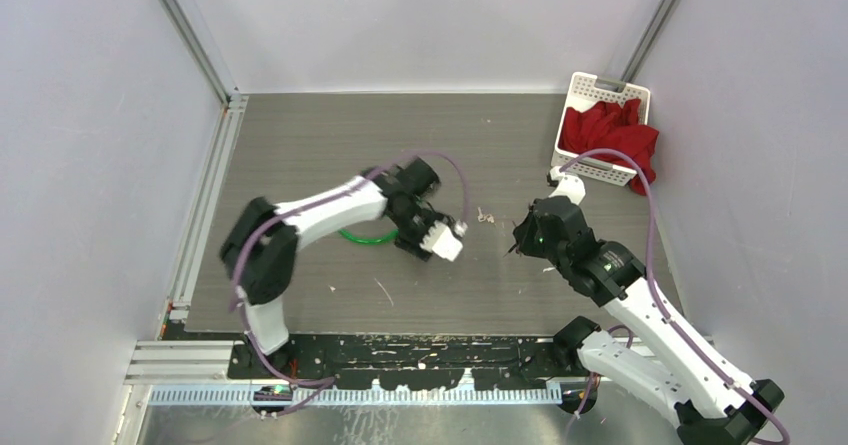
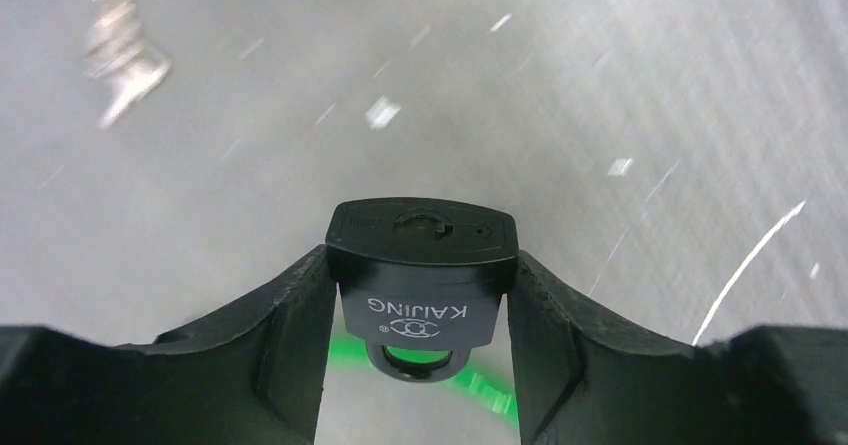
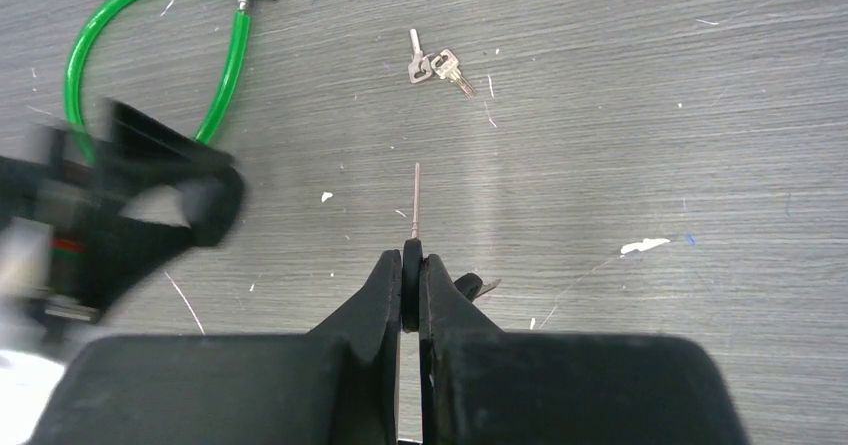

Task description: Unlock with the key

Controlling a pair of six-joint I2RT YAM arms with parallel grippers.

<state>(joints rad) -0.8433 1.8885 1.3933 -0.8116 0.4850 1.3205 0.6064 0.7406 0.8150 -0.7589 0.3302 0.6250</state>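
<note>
Two pincers, left pincer [image 2: 422,265] pinching black padlock [image 2: 424,310] marked KAIJING, right pincer [image 3: 411,256] pinching key [image 3: 416,197]

Legend: we see a matt black padlock [image 2: 425,265], a glossy green plastic-sheathed cable [image 3: 223,75], bright metal loose keys [image 3: 435,65], a dull metal key [image 3: 416,200], and a matt, wood-grained table [image 3: 650,115].

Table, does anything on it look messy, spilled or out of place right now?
Yes. A red cloth spills over the basket rim at the far right corner. A pair of keys lies loose on the table, and small white scraps are scattered about.
</note>
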